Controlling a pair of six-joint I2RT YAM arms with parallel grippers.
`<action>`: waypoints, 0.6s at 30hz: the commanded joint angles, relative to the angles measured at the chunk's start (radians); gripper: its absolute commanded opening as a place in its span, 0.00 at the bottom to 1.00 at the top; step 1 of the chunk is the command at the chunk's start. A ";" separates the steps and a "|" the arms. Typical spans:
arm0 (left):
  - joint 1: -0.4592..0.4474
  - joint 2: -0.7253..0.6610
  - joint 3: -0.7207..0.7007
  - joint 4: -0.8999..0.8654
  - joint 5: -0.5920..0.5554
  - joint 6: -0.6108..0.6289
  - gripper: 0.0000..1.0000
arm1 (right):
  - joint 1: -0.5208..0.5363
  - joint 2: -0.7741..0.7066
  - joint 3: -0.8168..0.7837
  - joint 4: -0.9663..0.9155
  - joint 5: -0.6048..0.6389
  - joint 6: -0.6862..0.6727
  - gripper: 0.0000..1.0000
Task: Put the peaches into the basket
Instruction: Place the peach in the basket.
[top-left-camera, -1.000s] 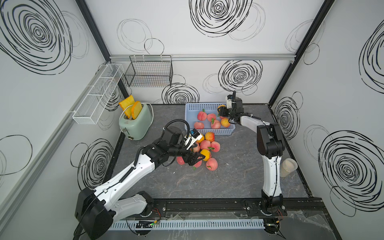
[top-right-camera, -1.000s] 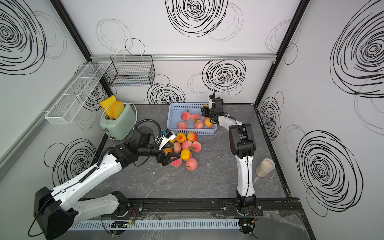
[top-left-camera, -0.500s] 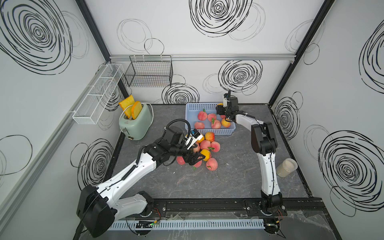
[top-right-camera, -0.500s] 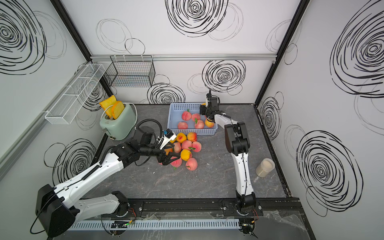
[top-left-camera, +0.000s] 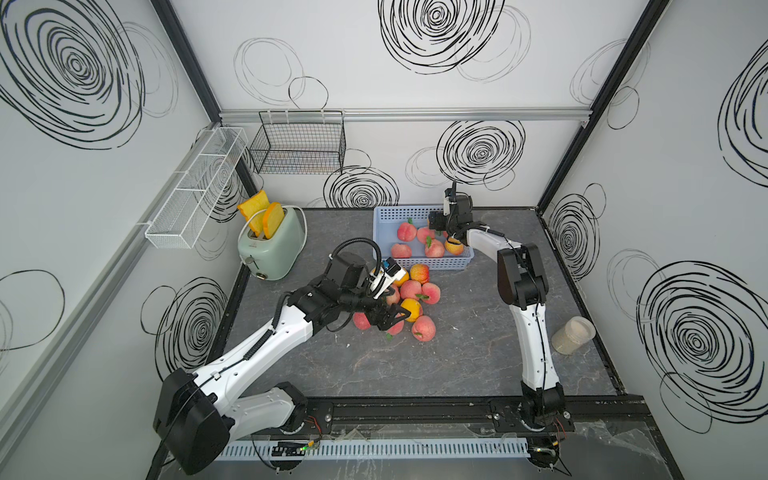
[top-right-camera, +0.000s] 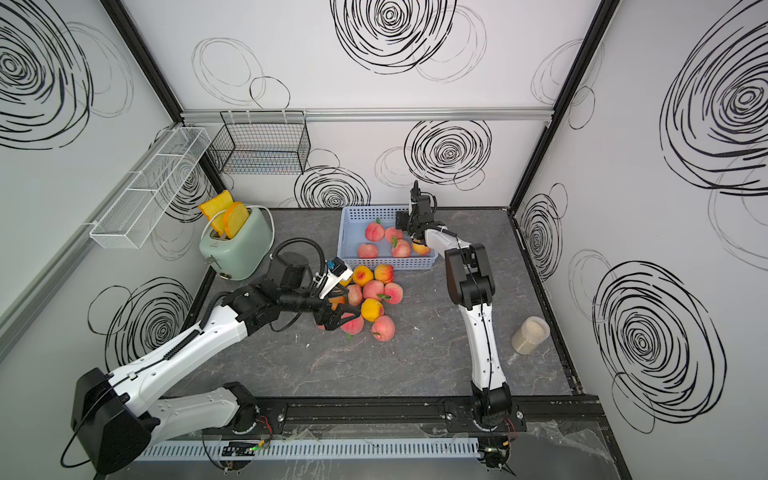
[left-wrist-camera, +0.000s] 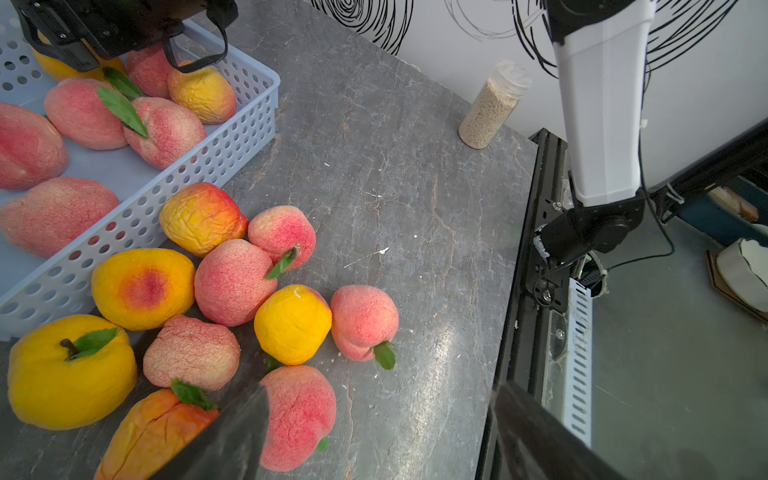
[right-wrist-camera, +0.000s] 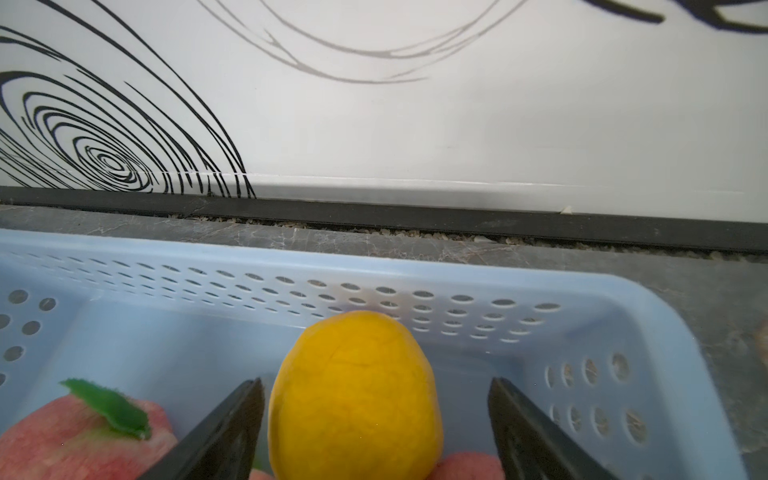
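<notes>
The blue basket (top-left-camera: 382, 216) (top-right-camera: 351, 216) stands at the back of the table with several peaches in it. More pink and yellow peaches (top-left-camera: 415, 291) (top-right-camera: 376, 291) lie piled in front of it. My right gripper (top-left-camera: 441, 227) (right-wrist-camera: 374, 399) hangs open over the basket's right end. A yellow peach (right-wrist-camera: 353, 395) sits between its fingers, resting on pink peaches and clear of one finger. My left gripper (top-left-camera: 395, 318) (left-wrist-camera: 378, 399) is open low at the pile's near edge, with a pink peach (left-wrist-camera: 299, 411) beside one finger.
A green toaster (top-left-camera: 272, 245) with bread stands at the back left. A jar (top-left-camera: 572, 334) of grains sits near the right edge. A black wire basket (top-left-camera: 299, 143) and a white rack (top-left-camera: 195, 191) hang on the walls. The front rail (top-left-camera: 415, 411) carries both arm bases.
My right gripper has slid left over the basket and opened its jaws, letting the yellow peach go. The left gripper has barely moved.
</notes>
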 joint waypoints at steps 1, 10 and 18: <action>0.007 -0.001 0.010 0.014 0.005 0.010 0.90 | 0.008 -0.011 0.016 -0.035 0.015 0.001 0.88; 0.010 -0.007 0.010 0.018 -0.004 0.004 0.89 | 0.014 -0.238 -0.214 0.085 0.000 0.014 0.88; 0.019 -0.011 0.009 0.029 -0.017 -0.017 0.88 | 0.019 -0.572 -0.615 0.223 -0.043 0.006 0.88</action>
